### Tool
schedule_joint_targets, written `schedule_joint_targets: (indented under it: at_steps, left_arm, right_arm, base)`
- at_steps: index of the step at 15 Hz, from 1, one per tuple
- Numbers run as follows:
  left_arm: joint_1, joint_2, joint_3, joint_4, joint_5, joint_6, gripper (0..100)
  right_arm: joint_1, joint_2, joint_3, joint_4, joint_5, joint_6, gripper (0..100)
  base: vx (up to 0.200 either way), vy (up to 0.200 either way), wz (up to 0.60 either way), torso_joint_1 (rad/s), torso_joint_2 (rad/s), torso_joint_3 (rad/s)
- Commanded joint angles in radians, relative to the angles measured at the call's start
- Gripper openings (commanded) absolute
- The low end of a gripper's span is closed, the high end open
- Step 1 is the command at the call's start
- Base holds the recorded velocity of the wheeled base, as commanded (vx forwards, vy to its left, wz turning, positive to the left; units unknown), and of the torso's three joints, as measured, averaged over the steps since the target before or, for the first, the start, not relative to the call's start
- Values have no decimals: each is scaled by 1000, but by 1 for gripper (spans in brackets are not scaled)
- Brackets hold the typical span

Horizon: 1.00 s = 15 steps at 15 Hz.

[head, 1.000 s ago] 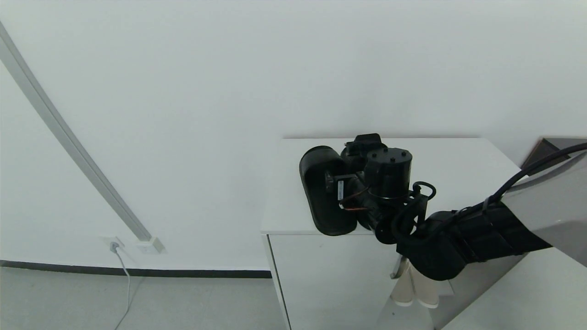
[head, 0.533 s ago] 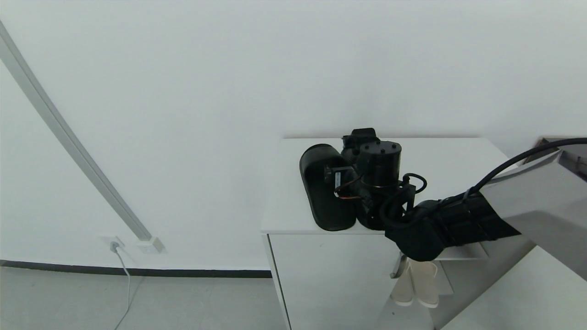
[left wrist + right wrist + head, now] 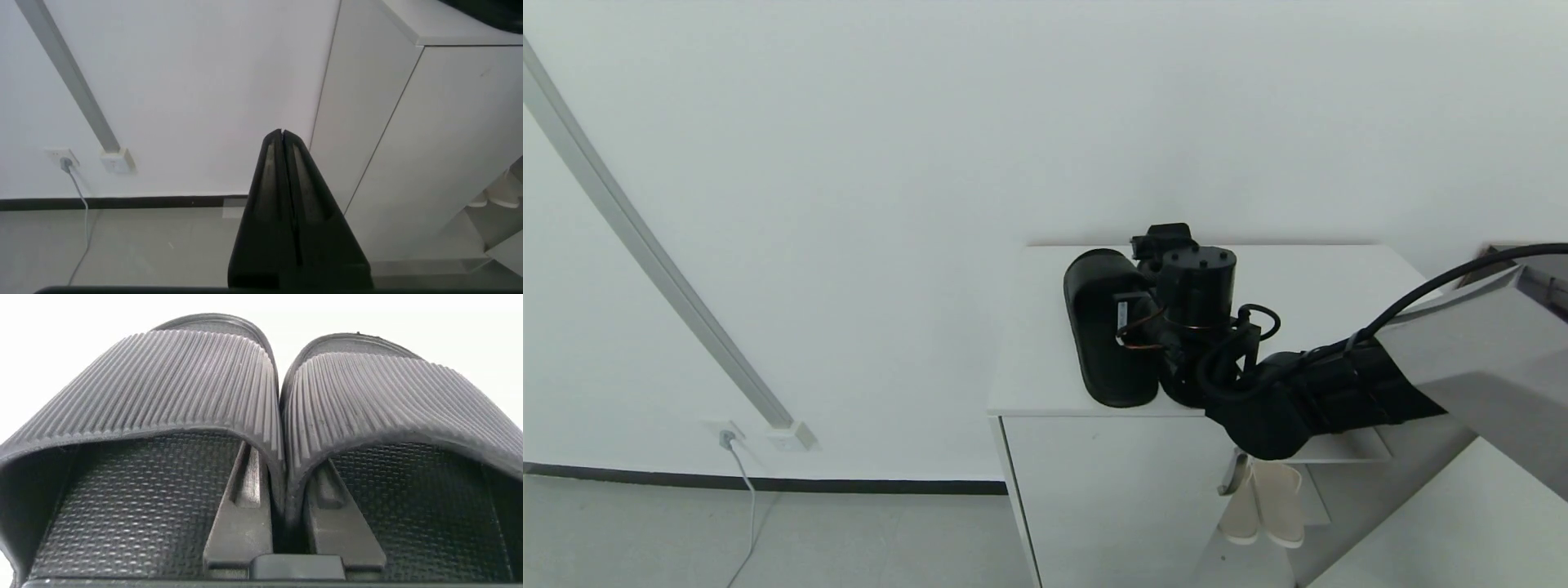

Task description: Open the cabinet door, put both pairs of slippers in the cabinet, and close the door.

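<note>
White cabinet against a white wall, grey floor; door open, white slippers on an inner shelf. At the cabinet top's front edge, toward its left corner, the right gripper clamps the black slippers by their inner straps. The left gripper is empty, its jaws pressed together.

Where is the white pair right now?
Head view, lower right: the white slippers sit inside the open cabinet, beneath its shelf.

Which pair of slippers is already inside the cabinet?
The pale pair, low inside the cabinet. The black pair is up over the cabinet's top, held in the right gripper.
</note>
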Motion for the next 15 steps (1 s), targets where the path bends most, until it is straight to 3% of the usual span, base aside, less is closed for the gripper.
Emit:
schedule_joint_targets:
  at_steps: [1, 4, 10, 15]
  left_arm:
    - [0, 0, -1, 0, 0, 0, 0]
    - [0, 0, -1, 0, 0, 0, 0]
    - [0, 0, 1, 0, 2, 0, 0]
    - [0, 0, 1, 0, 2, 0, 0]
  right_arm:
    - [13, -57, 24, -2, 0, -3, 0]
    - [53, -153, 137, -7, 23, -2, 0]
    - [90, -474, 537, -4, 227, 23, 0]
    - [102, -538, 633, 52, 247, 26, 0]
  base:
    - [0, 0, 0, 0, 0, 0]
    - [0, 0, 0, 0, 0, 0]
    - [0, 0, 0, 0, 0, 0]
    - [0, 0, 0, 0, 0, 0]
